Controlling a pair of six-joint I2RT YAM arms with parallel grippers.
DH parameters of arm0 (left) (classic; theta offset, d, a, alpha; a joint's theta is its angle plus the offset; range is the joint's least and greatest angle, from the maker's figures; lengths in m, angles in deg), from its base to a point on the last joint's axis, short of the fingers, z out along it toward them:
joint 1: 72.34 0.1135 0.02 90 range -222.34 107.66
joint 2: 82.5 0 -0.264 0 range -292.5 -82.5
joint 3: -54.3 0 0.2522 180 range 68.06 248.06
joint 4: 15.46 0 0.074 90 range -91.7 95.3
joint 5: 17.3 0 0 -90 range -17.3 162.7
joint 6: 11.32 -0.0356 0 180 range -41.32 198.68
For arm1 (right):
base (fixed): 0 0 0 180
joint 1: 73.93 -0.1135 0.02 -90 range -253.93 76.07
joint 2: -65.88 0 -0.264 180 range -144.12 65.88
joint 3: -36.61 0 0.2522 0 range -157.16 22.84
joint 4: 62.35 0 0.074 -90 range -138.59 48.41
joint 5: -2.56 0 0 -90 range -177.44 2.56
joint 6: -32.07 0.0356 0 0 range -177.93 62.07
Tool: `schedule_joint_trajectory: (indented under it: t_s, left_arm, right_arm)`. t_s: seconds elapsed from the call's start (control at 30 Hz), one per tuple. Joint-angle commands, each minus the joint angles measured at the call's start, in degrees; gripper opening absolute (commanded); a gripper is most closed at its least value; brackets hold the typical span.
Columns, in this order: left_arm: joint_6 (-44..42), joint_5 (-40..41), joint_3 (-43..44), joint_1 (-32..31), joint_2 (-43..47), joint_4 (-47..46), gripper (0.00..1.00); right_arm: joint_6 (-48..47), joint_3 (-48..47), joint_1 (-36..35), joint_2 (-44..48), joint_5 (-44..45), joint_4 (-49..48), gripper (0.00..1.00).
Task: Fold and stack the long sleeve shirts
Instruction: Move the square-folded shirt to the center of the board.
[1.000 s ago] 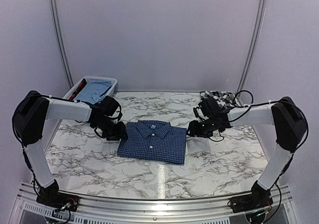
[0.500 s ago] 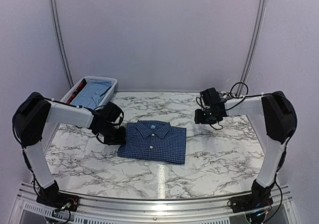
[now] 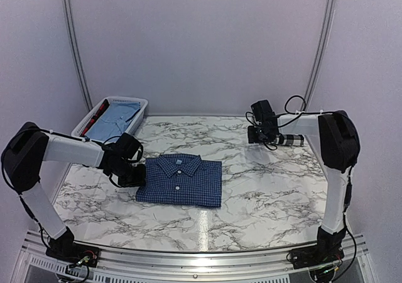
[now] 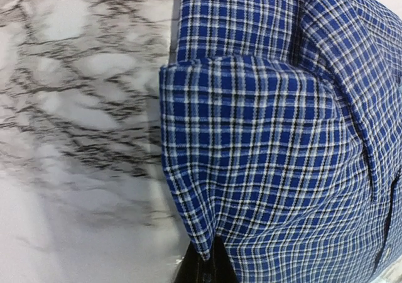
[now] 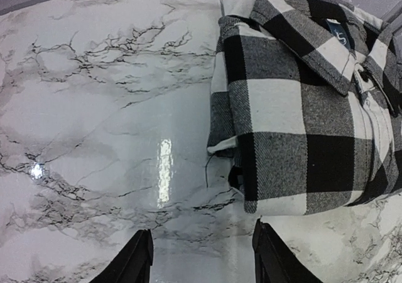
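One blue shirt (image 3: 181, 183), one plaid shirt (image 5: 295, 107), collar label (image 5: 338, 31) lettering unreadable

From above, the black-and-white plaid shirt (image 3: 290, 139) is mostly hidden behind the right gripper (image 3: 257, 134); the right wrist view cuts it off at the right edge. The left gripper (image 4: 204, 270) shows only as a dark tip at its wrist view's bottom edge, where the blue checked shirt (image 4: 264, 151) runs off three sides.

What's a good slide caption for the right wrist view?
Open fingers over the marble table, a folded black-and-white plaid shirt lying just ahead on the right.
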Motion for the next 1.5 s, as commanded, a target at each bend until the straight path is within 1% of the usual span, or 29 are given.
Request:
schedule_joint_trajectory:
  t_s: [0.0,0.03,0.07,0.1,0.13,0.17,0.2,0.23,0.27,0.3,0.5,0.6,0.73,0.8,0.87,1.0,1.03,1.13,1.3,1.47]
  left_arm:
    - [-3.85,4.96,-3.77,4.1,1.46,10.07,0.0]
    - [-4.48,4.51,-3.58,4.2,1.6,10.32,0.0]
    - [-4.91,3.92,-3.15,4.21,1.6,10.61,0.03]
    - [-5.26,2.18,-2.78,4.17,1.71,10.67,0.15]
    - [-5.48,1.31,-2.39,3.95,2.05,10.66,0.33]
    - [-5.54,1.33,-1.96,3.75,2.62,10.73,0.53]
    - [-5.54,1.49,-1.61,3.55,3.55,10.78,0.7]
    - [-5.67,1.34,-1.23,3.45,4.43,10.84,0.83]
    - [-5.9,0.91,-0.68,3.42,5.27,11.1,0.92]
    - [-6.11,0.64,-0.04,3.3,6.03,11.56,0.98]
    - [-7.07,0.87,3.57,1.56,9.68,14.43,0.99]
    - [-6.96,0.95,4.64,-0.09,10.82,14.93,0.99]
    - [-6.31,1.12,6.13,-3.13,12.49,15.05,0.99]
    - [-5.96,1.47,6.75,-3.95,13.62,15.13,0.99]
    - [-5.82,1.82,7.01,-4.13,14.75,15.17,0.99]
    - [-5.9,2.43,7.13,-4.12,16.61,15.73,0.99]
    - [-5.9,2.59,7.04,-4.13,16.94,15.87,0.99]
    - [-5.69,3.2,6.77,-4.14,17.7,15.92,0.99]
    - [-5.33,3.29,6.15,-4.14,19.16,16.02,0.99]
    - [-4.95,3.29,4.65,-4.14,20.29,15.92,0.99]
  right_arm:
    - [-2.2,-2.79,2.49,-2.11,1.03,1.76,0.5]
    - [-2.36,-2.99,2.78,-2.46,0.95,1.75,0.5]
    - [-2.58,-3.09,2.9,-2.7,0.91,1.57,0.5]
    - [-2.81,-3.24,3.01,-3.07,0.93,1.39,0.49]
    - [-2.97,-3.56,3.06,-3.51,1.05,1.32,0.48]
    - [-3.03,-4.21,3.14,-3.94,1.18,1.48,0.47]
    - [-3.15,-4.76,3.23,-4.37,1.35,1.63,0.46]
    - [-3.2,-5.21,3.2,-4.74,1.75,1.7,0.45]
    - [-3.27,-5.59,3.2,-5.06,2.25,1.7,0.43]
    - [-3.29,-6.01,3.28,-5.41,2.66,1.62,0.42]
    - [-2.67,-10.46,3.71,-9.72,4.68,4.06,0.39]
    - [-2.2,-12.3,3.84,-11.91,6.44,5.28,0.35]
    - [-2.89,-14.39,3.84,-14.99,6.95,6.15,0.34]
    - [-3.03,-16.25,3.86,-16.87,6.88,7.55,0.32]
    - [-3.1,-17.48,3.84,-17.85,6.52,8.4,0.25]
    - [-2.52,-17.45,3.75,-17.15,5.25,10.22,0.04]
    - [-2.29,-17.06,3.71,-16.4,4.35,10.47,0.0]
    - [-1.07,-15.71,3.11,-14.17,1.46,12.13,0.0]
    - [1.4,-9.24,0.97,-8.08,-4.41,11.45,0.0]
    - [6.44,-2.93,-3.1,-3.44,-10.86,10.04,0.0]
